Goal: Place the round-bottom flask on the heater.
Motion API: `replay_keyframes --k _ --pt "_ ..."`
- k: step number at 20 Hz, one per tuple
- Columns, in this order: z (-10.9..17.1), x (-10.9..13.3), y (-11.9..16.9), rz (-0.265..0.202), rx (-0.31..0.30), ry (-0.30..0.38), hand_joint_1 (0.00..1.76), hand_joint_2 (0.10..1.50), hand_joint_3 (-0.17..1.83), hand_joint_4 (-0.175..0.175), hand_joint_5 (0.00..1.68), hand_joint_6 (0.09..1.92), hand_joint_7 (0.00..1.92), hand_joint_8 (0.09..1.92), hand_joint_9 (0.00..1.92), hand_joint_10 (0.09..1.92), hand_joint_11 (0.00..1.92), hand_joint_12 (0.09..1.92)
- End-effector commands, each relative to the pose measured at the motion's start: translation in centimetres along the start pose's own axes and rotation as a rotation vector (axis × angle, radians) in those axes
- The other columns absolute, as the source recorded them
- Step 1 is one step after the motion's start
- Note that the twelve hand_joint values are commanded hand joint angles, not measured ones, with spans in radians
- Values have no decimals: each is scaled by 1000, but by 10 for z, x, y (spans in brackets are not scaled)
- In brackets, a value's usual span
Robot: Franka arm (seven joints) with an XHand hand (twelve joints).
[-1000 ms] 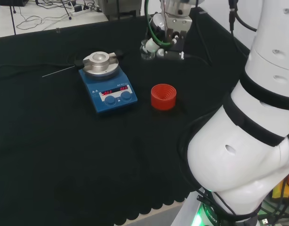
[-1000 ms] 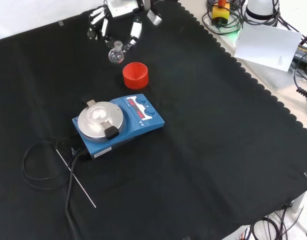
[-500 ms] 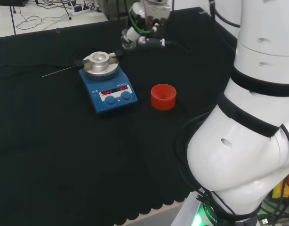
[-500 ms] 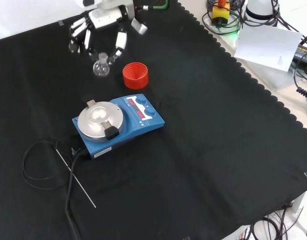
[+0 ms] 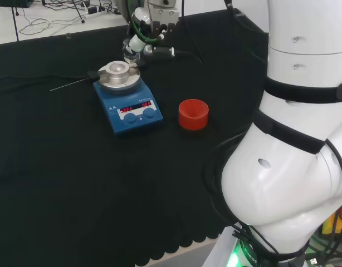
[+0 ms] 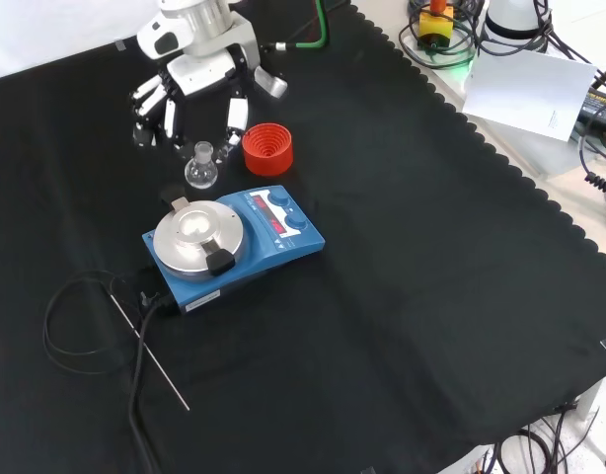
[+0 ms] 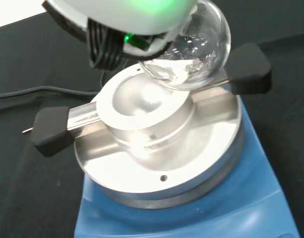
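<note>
A small clear round-bottom flask [image 6: 200,172] hangs upright in the air, its neck pinched by the hand [image 6: 189,84]. In the front view it hovers just above the far edge of the blue heater [image 6: 234,247]. The wrist view has the flask's bulb [image 7: 191,52] close over the rim of the heater's silver bowl-shaped block [image 7: 147,106]. Seen from the head camera, the hand [image 5: 151,25] holds the flask [image 5: 131,51] just beyond the heater's metal top [image 5: 120,75].
A red ribbed stand ring [image 6: 267,148] sits beside the heater, close to the hand. The heater's black cable [image 6: 81,326] and a thin metal probe [image 6: 150,351] lie on the cloth at its near side. A white arm link [image 5: 293,139] stands at the head view's right.
The hand has carried the flask away from beside the red ring toward the heater, leftward in the head view and nearer in the front view. It now hovers at the heater's edge.
</note>
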State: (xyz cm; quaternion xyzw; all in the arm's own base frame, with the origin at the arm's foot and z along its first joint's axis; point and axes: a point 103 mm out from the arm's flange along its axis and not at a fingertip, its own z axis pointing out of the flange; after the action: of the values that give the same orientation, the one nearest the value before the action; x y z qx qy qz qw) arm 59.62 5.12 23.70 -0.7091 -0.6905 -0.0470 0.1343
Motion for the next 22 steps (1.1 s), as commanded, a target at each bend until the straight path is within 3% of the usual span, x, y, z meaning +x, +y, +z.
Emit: replay_keyframes --k 1,8,22 --pt "11 17 13 -21 30 10 1130 621 805 78 1194 886 269 691 527 645 116 1410" --pt "22 31 33 -42 53 11 1131 619 808 73 1195 885 269 691 527 646 115 1411" --pt "42 35 52 -44 93 5 1133 617 812 63 1196 885 268 692 527 648 114 1412"
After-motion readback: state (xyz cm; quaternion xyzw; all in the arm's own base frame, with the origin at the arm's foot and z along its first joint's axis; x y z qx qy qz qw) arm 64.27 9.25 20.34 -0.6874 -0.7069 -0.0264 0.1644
